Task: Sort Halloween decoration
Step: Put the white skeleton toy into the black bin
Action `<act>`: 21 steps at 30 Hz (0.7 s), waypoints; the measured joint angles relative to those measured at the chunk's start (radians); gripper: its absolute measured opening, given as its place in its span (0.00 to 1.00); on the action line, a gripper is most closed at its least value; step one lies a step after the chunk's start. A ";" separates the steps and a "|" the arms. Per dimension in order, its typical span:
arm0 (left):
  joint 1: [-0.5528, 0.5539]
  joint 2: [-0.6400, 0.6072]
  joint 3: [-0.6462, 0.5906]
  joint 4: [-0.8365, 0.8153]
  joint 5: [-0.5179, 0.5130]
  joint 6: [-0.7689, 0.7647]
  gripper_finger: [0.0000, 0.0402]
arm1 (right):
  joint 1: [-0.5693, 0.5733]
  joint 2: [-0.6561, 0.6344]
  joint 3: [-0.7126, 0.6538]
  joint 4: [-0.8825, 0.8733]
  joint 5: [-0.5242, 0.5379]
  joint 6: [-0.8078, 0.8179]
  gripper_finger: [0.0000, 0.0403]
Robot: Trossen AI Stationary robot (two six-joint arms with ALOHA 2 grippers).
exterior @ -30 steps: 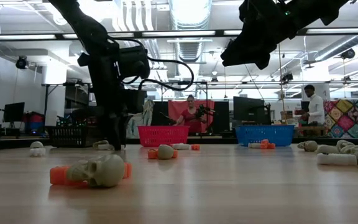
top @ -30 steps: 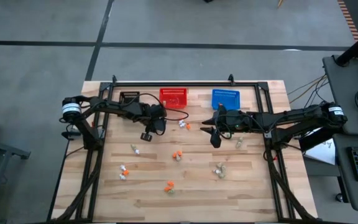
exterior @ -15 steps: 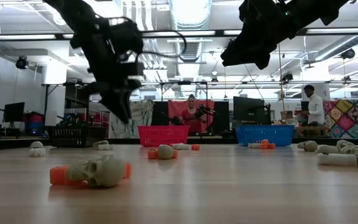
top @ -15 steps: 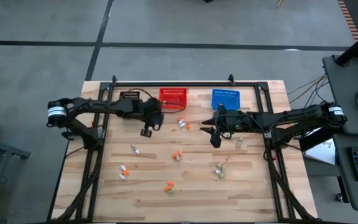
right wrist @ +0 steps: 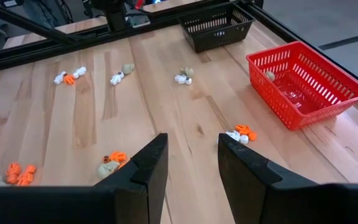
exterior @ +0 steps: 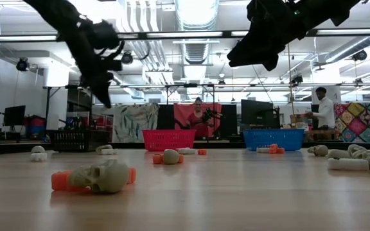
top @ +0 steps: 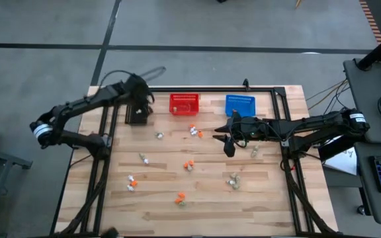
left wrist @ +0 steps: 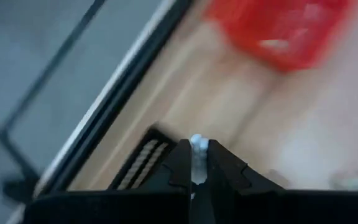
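A: High view first: the left tool (top: 139, 106) has swung from just in front of the baskets, and now hangs over the black basket (top: 137, 116).

B: Is it carrying anything?

A: Yes. In the left wrist view its fingers are pinched together on a small white trinket (left wrist: 197, 144), with the black basket just below. A moment ago that tool was lower, near the red basket (top: 184, 104).

B: So a pick is done and the drop is next?

A: That is my reading: the white piece looks bound for the black basket, and release has not happened yet.

B: And the right tool (top: 227, 144)?

A: It has not moved, hovering mid-table with its fingers apart and nothing between them, as the right wrist view shows.

B: What is left to sort?

A: Plenty. Orange pieces (top: 188, 164) lie at the centre, a beige-grey cluster (top: 233, 180) sits to the right, and more orange and white bits lie nearer on the left. One item already rests in the red basket.
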 joint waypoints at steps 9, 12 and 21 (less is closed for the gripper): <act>0.187 0.094 -0.001 -0.023 0.000 -0.073 0.02 | 0.000 0.000 0.000 0.004 0.000 0.000 0.32; 0.187 0.131 -0.001 -0.044 0.001 -0.061 0.02 | 0.000 0.000 0.000 0.004 0.000 0.000 0.32; 0.180 0.226 -0.002 -0.074 0.002 -0.026 0.02 | 0.000 0.000 0.000 0.003 0.000 0.000 0.32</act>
